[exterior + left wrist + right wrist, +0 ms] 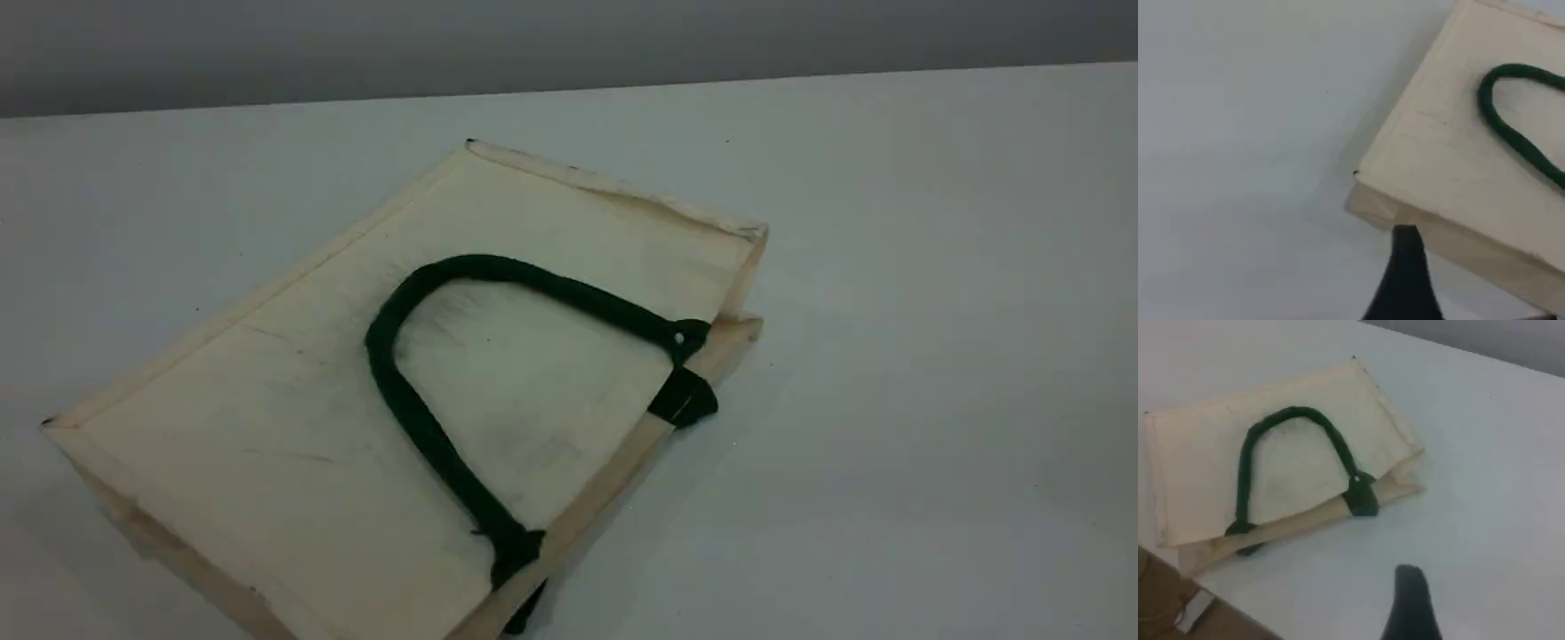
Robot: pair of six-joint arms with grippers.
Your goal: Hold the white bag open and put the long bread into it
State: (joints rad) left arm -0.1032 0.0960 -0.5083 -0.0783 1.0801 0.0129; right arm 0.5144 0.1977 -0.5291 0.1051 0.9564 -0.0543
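Observation:
The white bag (293, 427) lies flat on the table, its mouth toward the right, with one dark green rope handle (418, 427) folded back over its upper side. Neither arm shows in the scene view. In the left wrist view my left gripper (1406, 267) hangs over the table just off a corner of the bag (1451, 173), one dark fingertip showing and nothing in it. My right gripper (1410, 597) hovers above bare table in front of the bag's mouth (1385, 487), apart from it and empty. The long bread is out of view.
The white table (889, 356) stretches around the bag to a grey wall at the back. In the right wrist view the table edge (1211, 593) runs across the lower left corner, with brown floor beyond it.

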